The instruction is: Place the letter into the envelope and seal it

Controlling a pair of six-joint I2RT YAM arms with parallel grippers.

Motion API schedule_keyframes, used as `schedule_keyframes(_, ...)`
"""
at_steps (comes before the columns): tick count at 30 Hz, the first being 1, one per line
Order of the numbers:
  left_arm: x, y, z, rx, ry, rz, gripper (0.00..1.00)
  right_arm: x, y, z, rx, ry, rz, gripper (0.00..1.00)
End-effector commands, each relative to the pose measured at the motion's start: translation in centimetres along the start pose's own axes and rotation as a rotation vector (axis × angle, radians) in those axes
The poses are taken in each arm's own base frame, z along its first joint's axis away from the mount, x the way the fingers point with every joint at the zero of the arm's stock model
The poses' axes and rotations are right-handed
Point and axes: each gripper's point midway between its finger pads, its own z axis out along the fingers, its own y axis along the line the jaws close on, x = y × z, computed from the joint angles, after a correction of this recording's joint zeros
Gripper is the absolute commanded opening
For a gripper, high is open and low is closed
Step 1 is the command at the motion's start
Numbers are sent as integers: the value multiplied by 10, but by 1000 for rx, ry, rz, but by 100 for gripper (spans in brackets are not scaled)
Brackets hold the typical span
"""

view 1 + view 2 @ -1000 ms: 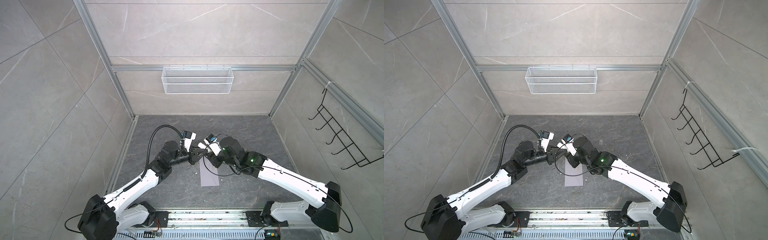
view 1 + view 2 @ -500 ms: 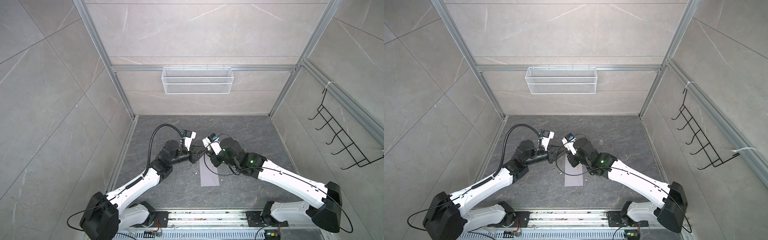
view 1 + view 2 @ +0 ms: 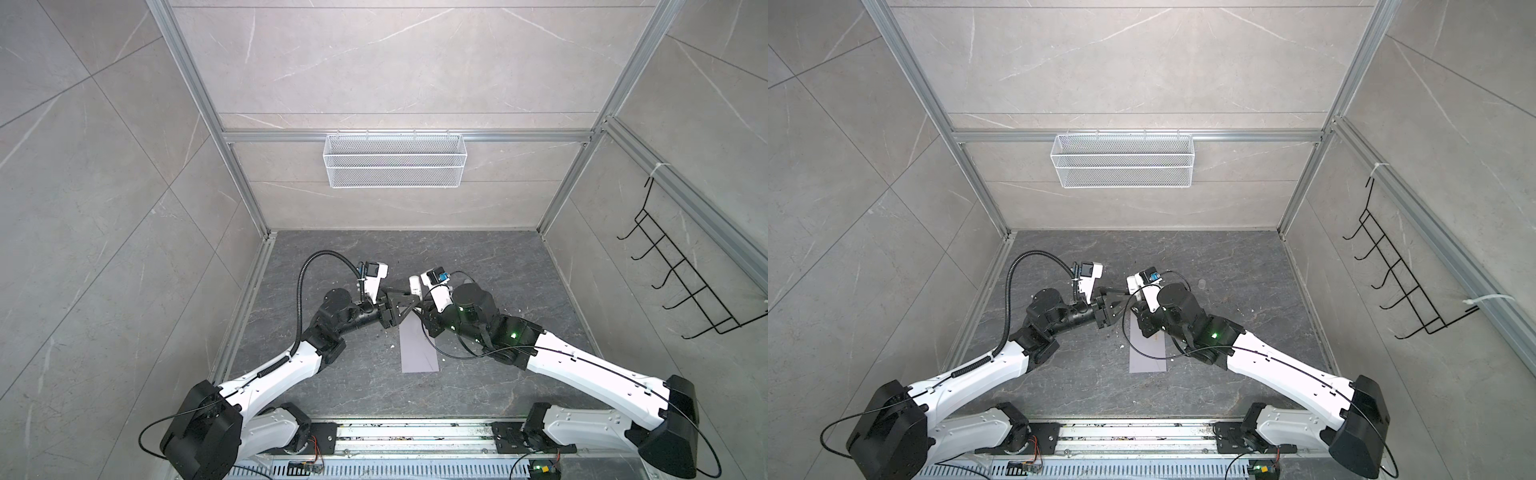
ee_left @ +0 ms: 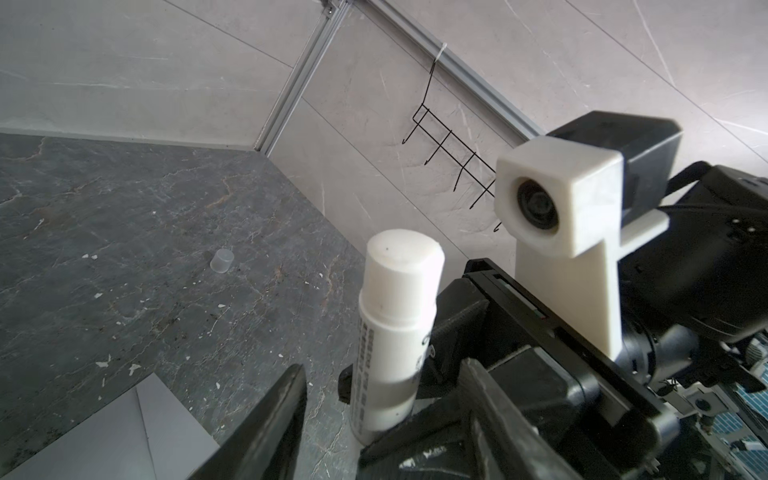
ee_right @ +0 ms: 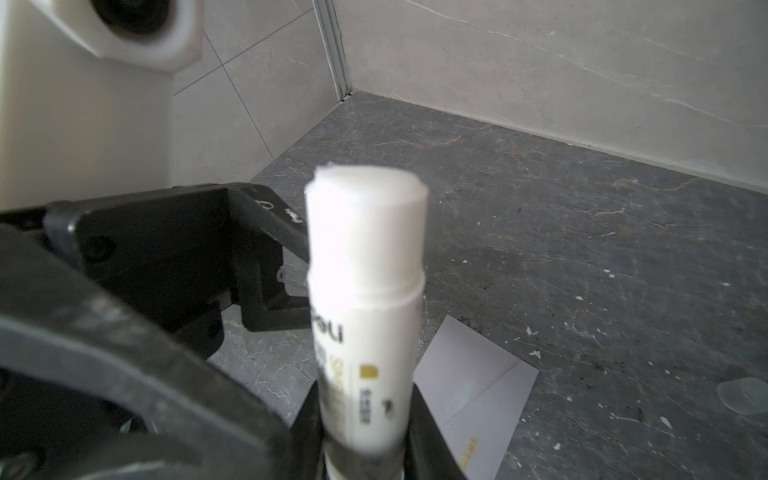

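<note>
In a top view my left gripper (image 3: 406, 306) sits just left of centre. In the left wrist view its fingers (image 4: 270, 415) stand apart on either side of the glue stick (image 4: 397, 299), with clear gaps and no contact that I can make out. The stick is uncapped, its white tip bare. A small clear cap (image 4: 220, 261) stands alone on the dark table top (image 3: 332, 374), well apart.

At centre frame the envelope (image 3: 417, 349) lies flat on the table, its far end under my two wrists. The letter is nowhere in sight. It may be inside, but I cannot tell, nor whether the flap is down.

Just right of centre my right gripper (image 5: 363, 419) is clamped on the stick's lower barrel.

I expect the envelope to be light, thin and limp, likely to skate on this smooth stone and buckle if shoved. I would press one end flat and pinch only the flap's edge. The glue tip looks soft, so light strokes should do.
</note>
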Motion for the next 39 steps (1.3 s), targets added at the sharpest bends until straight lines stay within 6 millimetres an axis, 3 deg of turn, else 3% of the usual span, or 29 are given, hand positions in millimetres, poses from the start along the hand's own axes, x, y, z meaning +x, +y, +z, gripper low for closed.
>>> schedule_keyframes(1,-18,-24,-5,83,-67,67,61,-14,17,-5,-89,-56,35,7)
schedule_keyframes(7,-22,-28,-4,101,-78,72,59,-13,25,0,-136,-46,50,7)
schedule_keyframes(15,-21,-28,-2,115,-74,69,44,-14,28,2,-151,-48,60,7)
schedule_keyframes(18,-21,-28,-1,118,-73,66,36,-13,28,5,-154,-44,66,7)
schedule_keyframes(26,-20,-28,0,120,-70,62,3,-16,27,6,-146,-58,84,10)
schedule_keyframes(29,-20,-28,0,119,-71,63,0,-17,26,7,-137,-58,87,18)
schedule_keyframes(33,-20,-28,-1,112,-67,69,0,-17,19,3,-100,-62,89,42)
schedule_keyframes(39,-11,-21,-6,38,-3,116,0,-19,-9,-23,43,-93,94,66)
